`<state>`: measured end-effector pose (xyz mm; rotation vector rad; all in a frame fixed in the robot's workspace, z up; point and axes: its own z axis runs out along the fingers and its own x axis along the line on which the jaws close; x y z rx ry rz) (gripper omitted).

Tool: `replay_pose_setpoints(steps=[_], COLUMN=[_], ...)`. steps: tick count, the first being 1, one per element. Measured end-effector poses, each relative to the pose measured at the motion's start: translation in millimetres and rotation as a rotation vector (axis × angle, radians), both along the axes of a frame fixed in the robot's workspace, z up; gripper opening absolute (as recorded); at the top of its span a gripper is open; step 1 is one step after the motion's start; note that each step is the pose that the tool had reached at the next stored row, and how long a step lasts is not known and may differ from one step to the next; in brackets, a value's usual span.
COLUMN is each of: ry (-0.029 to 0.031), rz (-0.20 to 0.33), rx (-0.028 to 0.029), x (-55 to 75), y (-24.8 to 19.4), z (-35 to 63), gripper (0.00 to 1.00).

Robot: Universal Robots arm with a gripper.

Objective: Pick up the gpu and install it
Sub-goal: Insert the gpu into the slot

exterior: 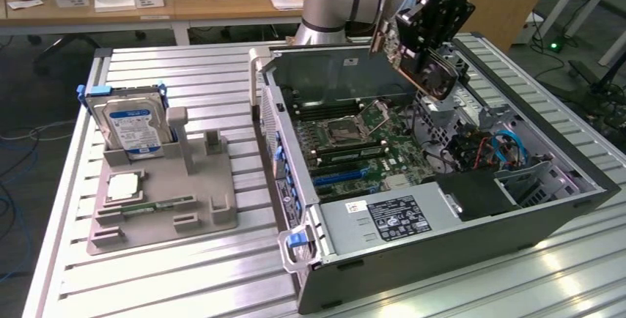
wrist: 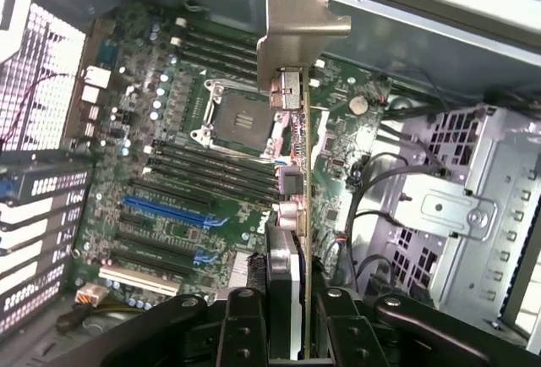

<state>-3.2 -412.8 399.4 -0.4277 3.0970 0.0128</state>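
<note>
Green gpu [wrist: 290,185] clamped in the gripper [wrist: 290,320]; held above the open case [exterior: 440,259].

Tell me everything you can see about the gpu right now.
The gpu is a thin flat card: green circuit board, black cooler on one face, silver metal bracket at one end. The gripper is shut on it, holding it tilted in the air above the open computer case, over the motherboard. Nothing but the gripper touches it.

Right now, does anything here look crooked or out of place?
Only the gpu: gripped in the tool, it hangs tilted above the open computer case, not seated in any slot. Nothing looks damaged.
</note>
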Motion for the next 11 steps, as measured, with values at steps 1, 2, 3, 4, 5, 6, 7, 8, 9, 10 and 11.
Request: replay_pose_setpoints(steps=[1,2,3,4,5,6,7,8,9,10,11], ry=[0.0000,0.0000,0.0000,0.0000,0.0000,0.0000,0.0000,0.0000,0.0000,0.0000,0.0000], rz=[0.011,0.021,0.032,0.043,0.056,0.069,0.081,0.095,0.110,0.124,0.138], rx=[0.0000,0.0000,0.0000,0.0000,0.0000,0.0000,0.0001,0.0000,0.0000,0.0000,0.0000], x=[0.0,0.0,-0.1,-0.1,-0.1,-0.1,-0.1,-0.1,0.0,-0.1,-0.1], y=[0.0,0.0,0.0,0.0,0.0,0.0,0.0,0.0,0.0,0.0,0.0], z=[0.0,0.0,0.0,0.0,0.0,0.0,0.0,0.0,0.0,0.0,0.0], gripper=[0.28,0.28,0.28,0.28,0.28,0.28,0.28,0.28,0.28,0.28,0.28])
